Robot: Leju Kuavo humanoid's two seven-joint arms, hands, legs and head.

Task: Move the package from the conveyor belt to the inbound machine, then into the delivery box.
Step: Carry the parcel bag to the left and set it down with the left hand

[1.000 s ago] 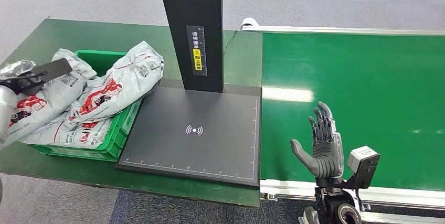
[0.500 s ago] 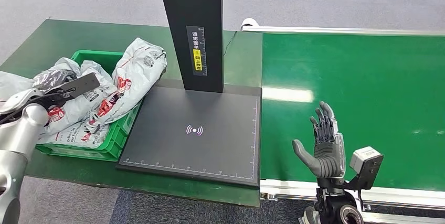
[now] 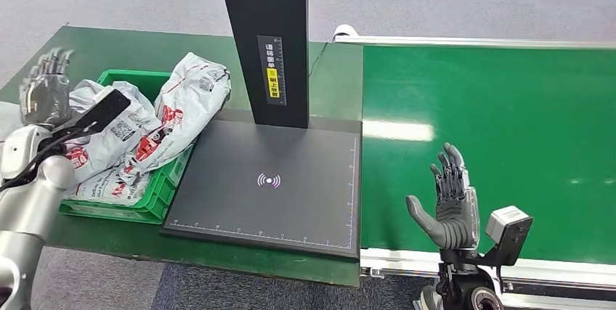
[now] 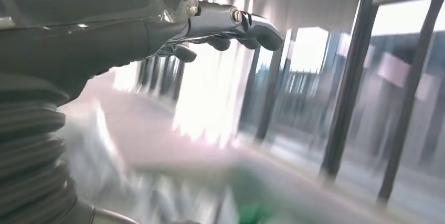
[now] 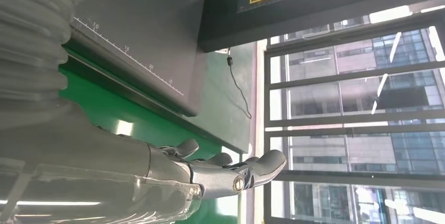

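Raised off the packages, left hand spread, empty; right hand open — left wrist view blurred.

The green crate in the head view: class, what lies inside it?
Several grey-and-red packages are heaped in the green crate, spilling over its rim. The heap covers the crate's floor and any items beneath.

1. Left arm: smooth silver tube with a rounded joint; thin black cable along it.
2. Left hand: shiny silver, fingers too.
3. Right hand: grey, thick thumb, dark fingers.
4. Right wrist: boxy grey camera on a black bracket.
5. Wrist views: grey ribbed cover; screw at thumb joint.
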